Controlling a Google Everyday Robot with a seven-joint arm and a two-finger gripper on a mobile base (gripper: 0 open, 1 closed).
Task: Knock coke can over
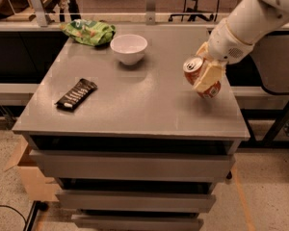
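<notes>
Reaching in from the right, the gripper (207, 78) is clamped across the coke can (191, 69) near the counter's (149, 105) right edge. The can is judged light, thin-walled, slick and easily dented, so mid-body contact is preferred. Its long axis is tilted, with the silver top pointing up-left.
</notes>
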